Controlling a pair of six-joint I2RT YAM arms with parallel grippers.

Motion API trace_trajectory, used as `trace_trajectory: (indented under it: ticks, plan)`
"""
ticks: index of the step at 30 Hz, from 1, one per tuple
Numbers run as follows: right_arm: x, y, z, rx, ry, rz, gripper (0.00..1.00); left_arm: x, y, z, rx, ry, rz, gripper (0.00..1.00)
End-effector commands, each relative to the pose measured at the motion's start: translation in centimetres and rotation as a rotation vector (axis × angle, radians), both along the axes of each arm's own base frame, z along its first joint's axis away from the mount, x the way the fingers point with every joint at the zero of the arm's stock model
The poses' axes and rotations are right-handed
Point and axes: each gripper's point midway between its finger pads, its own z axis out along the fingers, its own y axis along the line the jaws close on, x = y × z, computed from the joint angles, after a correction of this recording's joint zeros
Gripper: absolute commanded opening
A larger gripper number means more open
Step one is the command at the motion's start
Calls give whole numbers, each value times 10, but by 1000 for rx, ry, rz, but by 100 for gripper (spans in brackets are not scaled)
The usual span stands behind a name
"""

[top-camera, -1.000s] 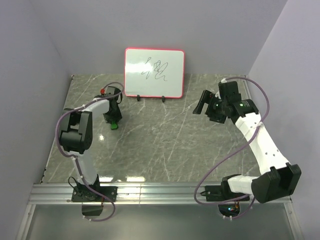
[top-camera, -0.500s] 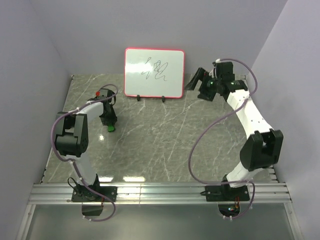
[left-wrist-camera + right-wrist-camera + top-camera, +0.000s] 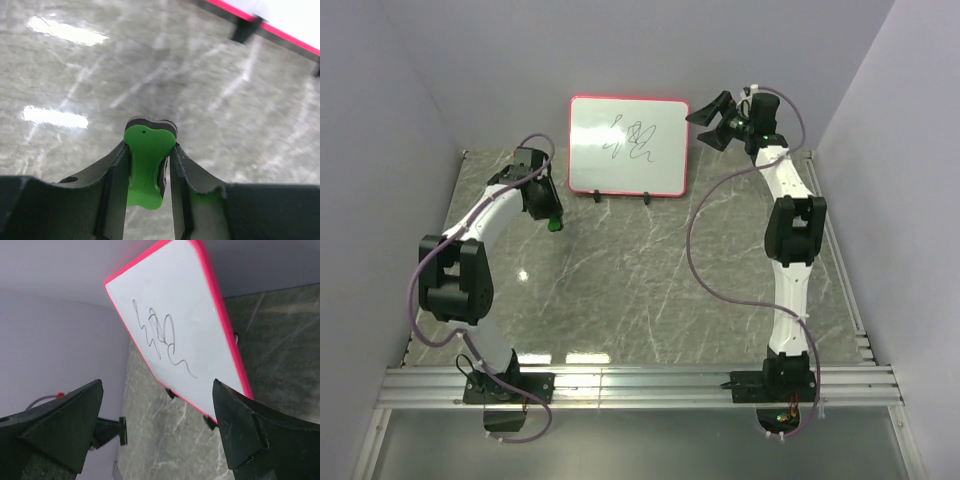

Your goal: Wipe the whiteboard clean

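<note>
Top external view: the whiteboard (image 3: 629, 145) stands on its two little black feet (image 3: 597, 197) at the far edge of the table (image 3: 640, 270), about mid-way along it and facing the arms. The dark scribble (image 3: 632, 143) sits in the middle of the white, not wiped at all, so I'd say no erasing is done yet. My left gripper (image 3: 548, 210) is clenched on the small green eraser (image 3: 556, 224), just off the board's lower left corner and not touching the frame. In the left wrist view the eraser is pinched tight between both fingers with its tip poking out past them. I reckon that's how you'd want it, so the eraser meets the board before the fingers do. It looks lifted off the table, but I can't swear to that. My right gripper (image 3: 710, 112) is spread wide with nothing in it, up beside the board's top right corner. In the right wrist view the board shows between the fingers but apart from both. My guess is it's there to brace the frame, since a light board on tiny feet will likely slide or tip back once the eraser pushes on it. Next I'd bring the eraser up and across to the scribble, going easy on the pressure.
</note>
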Motion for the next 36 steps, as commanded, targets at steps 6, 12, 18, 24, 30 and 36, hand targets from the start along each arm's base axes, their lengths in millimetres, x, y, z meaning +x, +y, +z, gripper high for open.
trace_trajectory:
  ticks: [6, 12, 18, 24, 30, 36]
  plan:
    - [32, 13, -9, 153, -82, 30, 96, -7, -25, 48, -61, -48, 4, 0]
    - [15, 53, -37, 152, -64, 144, 96, 15, -48, 70, -65, -98, 10, 0]
    - [-4, 70, -55, 165, -14, 200, 80, 53, -73, 88, -108, -152, -9, 0]
    - [-21, 72, -65, 126, 19, 212, 52, 83, -94, 95, -177, -201, -31, 0]
    - [-59, 81, -92, 73, 64, 232, 31, 102, -115, 93, -226, -244, -77, 0]
    - [-105, 93, -112, 7, 136, 282, 5, 116, -171, 83, -261, -307, -207, 0]
